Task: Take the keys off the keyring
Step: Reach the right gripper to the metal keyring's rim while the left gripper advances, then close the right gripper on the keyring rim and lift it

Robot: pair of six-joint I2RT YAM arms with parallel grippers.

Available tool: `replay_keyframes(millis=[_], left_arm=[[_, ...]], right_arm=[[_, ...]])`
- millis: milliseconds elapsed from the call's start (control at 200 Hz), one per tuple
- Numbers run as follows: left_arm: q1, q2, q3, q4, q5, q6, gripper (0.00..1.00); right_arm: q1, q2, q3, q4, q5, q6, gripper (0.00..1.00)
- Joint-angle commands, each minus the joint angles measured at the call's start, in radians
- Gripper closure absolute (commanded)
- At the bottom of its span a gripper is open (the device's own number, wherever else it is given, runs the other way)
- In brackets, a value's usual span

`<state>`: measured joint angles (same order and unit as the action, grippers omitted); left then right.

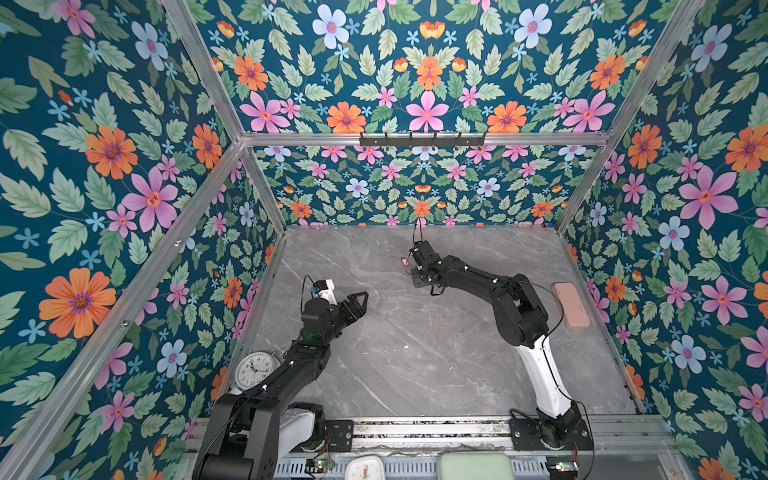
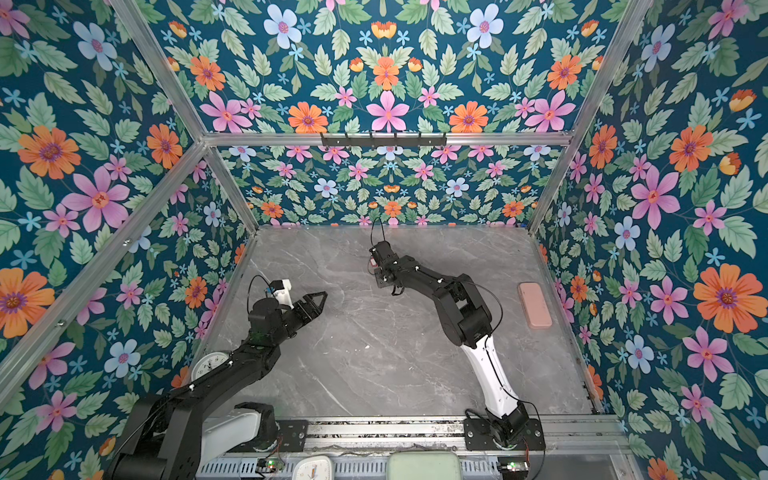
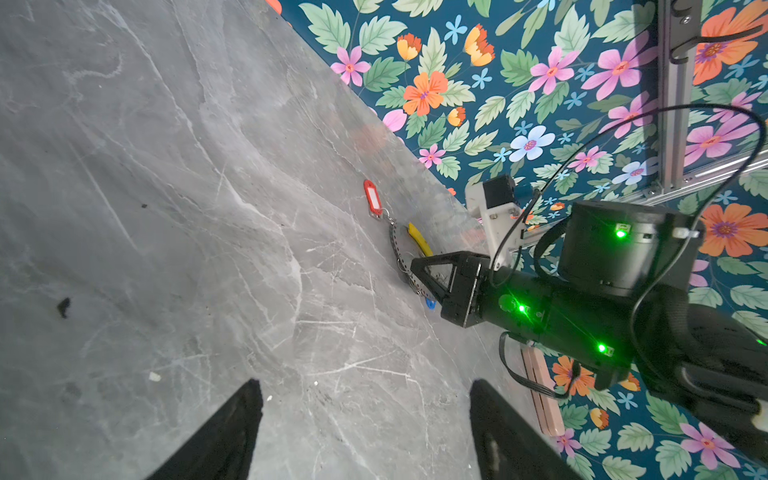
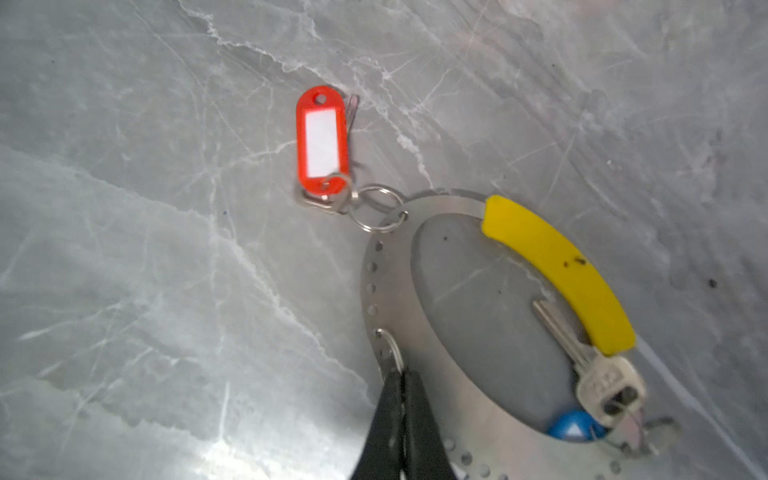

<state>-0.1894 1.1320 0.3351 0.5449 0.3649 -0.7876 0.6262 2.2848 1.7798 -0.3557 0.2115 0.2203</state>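
Now right gripper (image 4: 401, 375) pressed together atop keyring (image 4: 388, 286) — left gripper (image 3: 365, 384) spread, well apart.

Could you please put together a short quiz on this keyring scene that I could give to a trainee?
1. True or false: the left gripper has its fingers closed on the keyring.
2. Which tag lies outside the keyring's hoop? A) red tag B) blue tag C) both
3. Fill in: the curved plastic section on the hoop is ____.

Key
1. False: its fingers stand open, apart from the keyring; the right gripper is the one shut on the hoop's band.
2. A: the blue tag shows inside the hoop.
3. Yellow.
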Motion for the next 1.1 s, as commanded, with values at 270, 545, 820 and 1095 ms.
replay_keyframes(millis=[270, 545, 820, 1095], left_arm=[[-0.005, -0.018, 0.007, 0.055, 0.085, -0.064, 0.18], [-0.019, -0.001, -0.010, 0.167, 0.172, -0.132, 0.16], [-0.097, 0.123, -0.002, 0.383, 0.220, -0.297, 0.15], [-0.167, 0.134, 0.037, 0.280, 0.176, -0.400, 0.20]], right_arm=[[0.003, -0.281, -0.300, 0.226, -0.151, -0.092, 1.00], [0.007, -0.471, -0.463, 0.272, -0.315, -0.135, 1.00], [0.089, -0.567, -0.513, 0.267, -0.273, -0.167, 1.00], [0.180, -0.562, -0.485, 0.275, -0.120, -0.202, 1.00]])
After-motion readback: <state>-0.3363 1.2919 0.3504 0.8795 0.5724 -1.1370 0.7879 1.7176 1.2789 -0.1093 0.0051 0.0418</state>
